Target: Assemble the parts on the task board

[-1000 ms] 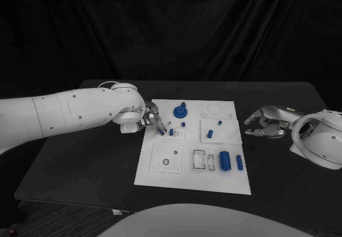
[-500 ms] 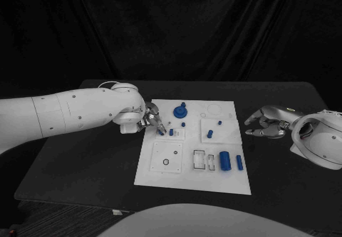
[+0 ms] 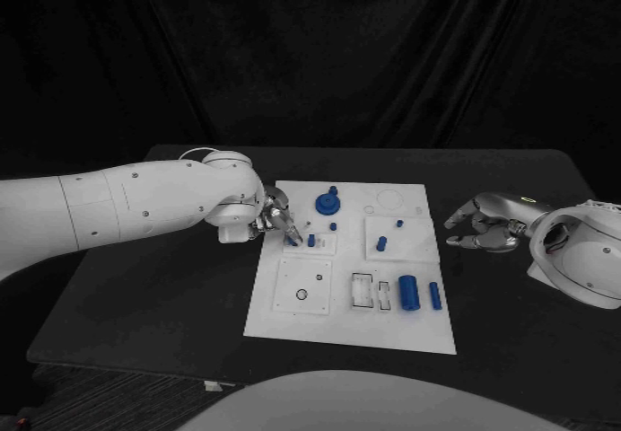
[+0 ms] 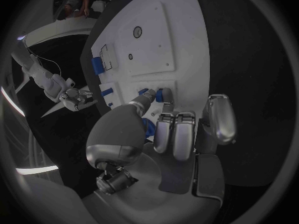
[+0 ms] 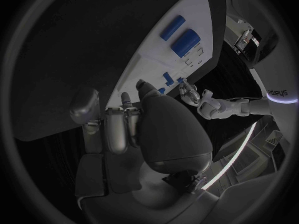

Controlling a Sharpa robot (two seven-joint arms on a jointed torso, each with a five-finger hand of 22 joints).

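The white board lies mid-table. Nearest on it, 2 blue cylinders lie side by side, 1 thick and 1 thin. Farther back, 4 small blue pegs stand in their plates, then 1 blue round part. The left hand reaches over the board's left edge, thumb and finger pinching 1 peg. The right hand hangs off the board's right side, fingers curled, holding nothing. Nothing has shifted since a second ago.
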